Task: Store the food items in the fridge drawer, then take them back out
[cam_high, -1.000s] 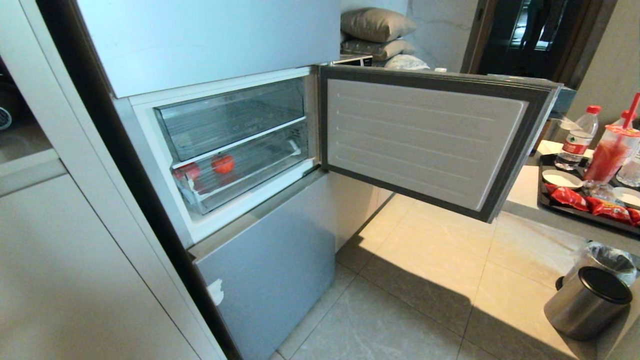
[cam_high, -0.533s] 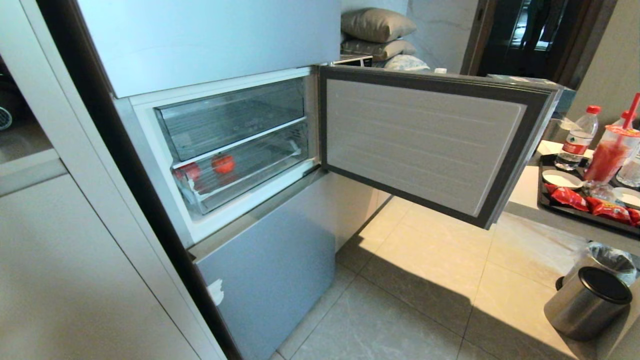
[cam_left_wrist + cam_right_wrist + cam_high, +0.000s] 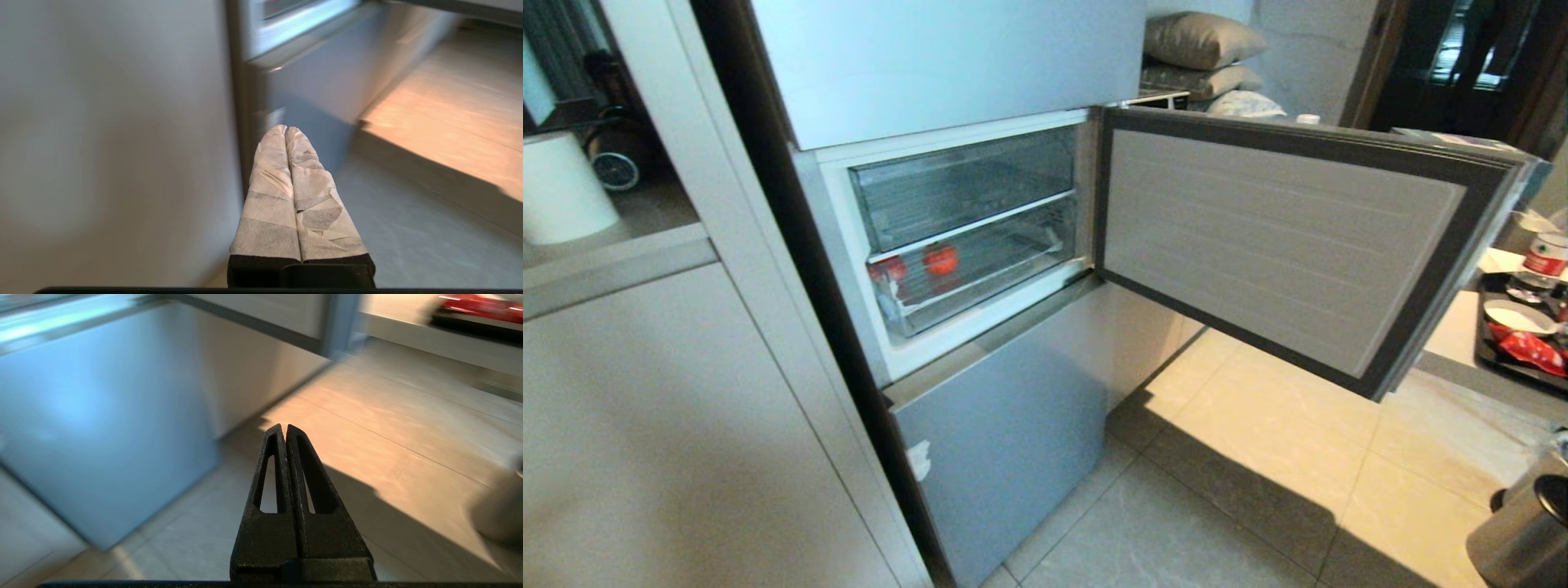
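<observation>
Both claws were pressed closed and empty: left gripper (image 3: 285, 130) low before the lower fridge door (image 3: 310, 90), right gripper (image 3: 284, 427) above the tiled floor (image 3: 367, 428), fridge drawer (image 3: 980, 278) higher up.

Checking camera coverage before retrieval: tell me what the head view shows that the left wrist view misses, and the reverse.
Head only: two red food items in the clear drawer, the open door's inner panel, pillows, a tray.
Left wrist only: the left claw, shut, empty.
Both: the lower blue door, the tiled floor.
</observation>
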### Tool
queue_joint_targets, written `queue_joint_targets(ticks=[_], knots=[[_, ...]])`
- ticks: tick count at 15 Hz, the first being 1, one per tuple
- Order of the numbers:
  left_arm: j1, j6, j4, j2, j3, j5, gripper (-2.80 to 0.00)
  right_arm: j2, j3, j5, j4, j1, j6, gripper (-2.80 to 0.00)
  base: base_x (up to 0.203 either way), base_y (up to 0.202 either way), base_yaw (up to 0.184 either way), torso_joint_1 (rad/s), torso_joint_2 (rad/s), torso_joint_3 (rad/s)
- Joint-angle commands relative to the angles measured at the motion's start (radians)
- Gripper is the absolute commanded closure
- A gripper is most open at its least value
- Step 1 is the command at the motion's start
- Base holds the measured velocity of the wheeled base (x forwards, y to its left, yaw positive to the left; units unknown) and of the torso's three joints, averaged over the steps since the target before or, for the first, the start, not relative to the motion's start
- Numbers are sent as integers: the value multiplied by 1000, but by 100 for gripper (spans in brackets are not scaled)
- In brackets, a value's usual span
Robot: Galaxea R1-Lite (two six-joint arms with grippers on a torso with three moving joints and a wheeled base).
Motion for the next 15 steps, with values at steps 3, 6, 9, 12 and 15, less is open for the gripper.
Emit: queue_joint_targets(ticks=[3,6,9,12,15], knots=[[0,0,1,-2,0,0,0,0,0,0,0,0,0,0,1,-9,173,2,2,1],[0,0,1,-1,0,0,0,2,0,0,0,0,0,0,0,-7,177,4,4,2],[0,0,1,-2,0,0,0,0,0,0,0,0,0,0,2,-9,173,1,2,2],[0,0,1,-1,0,0,0,0,0,0,0,0,0,0,2,-8,178,2,-2,2],[0,0,1,-2,0,0,0,0,0,0,0,0,0,0,0,-7,175,4,0,4]])
